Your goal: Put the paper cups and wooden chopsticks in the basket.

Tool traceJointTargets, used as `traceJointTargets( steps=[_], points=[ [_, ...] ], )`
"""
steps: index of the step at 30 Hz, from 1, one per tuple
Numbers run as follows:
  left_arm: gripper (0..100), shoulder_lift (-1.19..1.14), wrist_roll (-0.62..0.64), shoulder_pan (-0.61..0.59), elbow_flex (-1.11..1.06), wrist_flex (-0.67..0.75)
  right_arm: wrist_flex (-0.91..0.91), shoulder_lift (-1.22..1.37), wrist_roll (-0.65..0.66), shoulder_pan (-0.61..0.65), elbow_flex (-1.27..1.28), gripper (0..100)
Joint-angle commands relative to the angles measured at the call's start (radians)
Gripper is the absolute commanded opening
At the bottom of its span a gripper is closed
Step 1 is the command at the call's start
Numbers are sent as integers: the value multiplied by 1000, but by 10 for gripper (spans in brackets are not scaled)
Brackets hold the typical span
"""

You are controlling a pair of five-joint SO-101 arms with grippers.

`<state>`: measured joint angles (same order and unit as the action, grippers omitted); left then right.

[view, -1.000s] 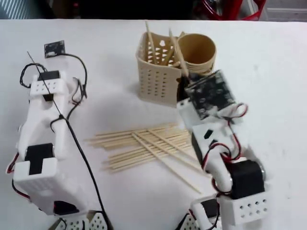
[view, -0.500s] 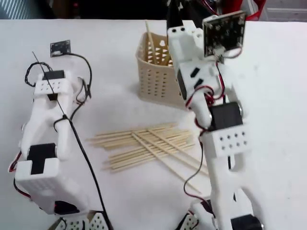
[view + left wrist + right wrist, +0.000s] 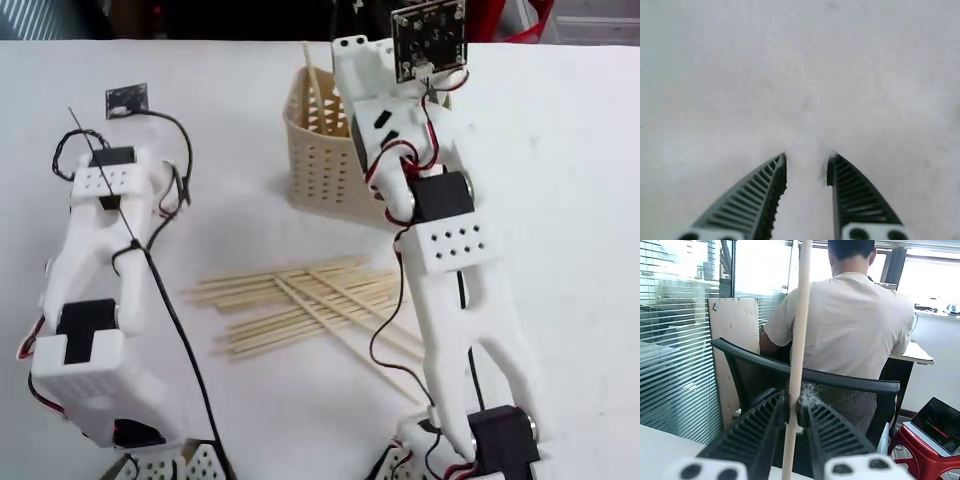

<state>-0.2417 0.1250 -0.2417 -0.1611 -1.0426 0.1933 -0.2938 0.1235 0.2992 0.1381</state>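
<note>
Wrist view: right fingers (image 3: 765, 426) pinch chopstick (image 3: 799, 330)

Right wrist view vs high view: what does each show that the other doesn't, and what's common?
Right wrist view: the right pincer shut on one wooden chopstick, held upright. High view: the basket, the loose chopstick pile on the table, and the left arm lying beside it. Shared: probably the red stool beyond the table.
</note>
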Motion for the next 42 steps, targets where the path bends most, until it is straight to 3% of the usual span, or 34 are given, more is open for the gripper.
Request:
traceJointTargets(
  steps=[1,11,14,19,22,26,33,39,42],
  points=[
    [150,5,3,15,3,14,-24,-2,-5,-4,-49,98],
    [150,5,3,15,3,14,53,-22,5,-5,-55,130],
    [150,5,2,13,3,15,295,-96,46,-15,-55,130],
    [150,5,2,13,5,15,791,-245,290,-15,-52,130],
    [150,5,2,13,5,15,1064,-288,373,12,-31,133],
    [150,5,2,13,5,15,1257,-298,443,71,115,134],
    [150,5,2,8,3,11,1125,-351,493,133,574,134],
    [150,7,2,8,-20,17,1047,-289,595,108,726,141],
    [150,7,2,8,-21,17,993,-237,683,65,770,224]
  ],
)
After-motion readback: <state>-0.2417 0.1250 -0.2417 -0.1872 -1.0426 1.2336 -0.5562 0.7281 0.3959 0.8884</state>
